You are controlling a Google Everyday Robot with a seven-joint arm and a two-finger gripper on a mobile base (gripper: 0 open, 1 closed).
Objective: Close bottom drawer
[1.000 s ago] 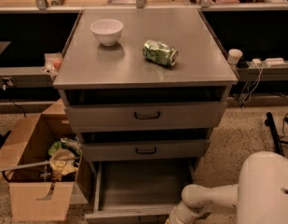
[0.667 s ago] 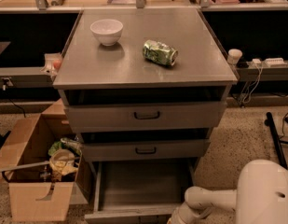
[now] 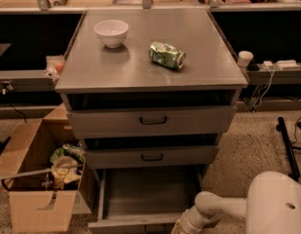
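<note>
The bottom drawer (image 3: 150, 194) of the grey metal cabinet is pulled far out, its wide flat tray bare. Its slim front runs along the lower edge of the view, with the small dark handle partly cut off. My white arm comes in from the lower right, and my gripper (image 3: 181, 226) sits at the drawer front's right end, mostly below the frame edge. The middle drawer (image 3: 152, 156) and the top drawer (image 3: 152, 121) stand slightly out too.
A white bowl (image 3: 111, 32) and a crushed green can (image 3: 167, 54) lie on the cabinet top (image 3: 140, 67). An open cardboard box (image 3: 40, 189) with rubbish stands at the left of the drawer. Cables and a black stand leg (image 3: 286, 145) are on the right.
My arm has shifted a little lower and to the right along the drawer front. The drawer looks about as far out as before.
</note>
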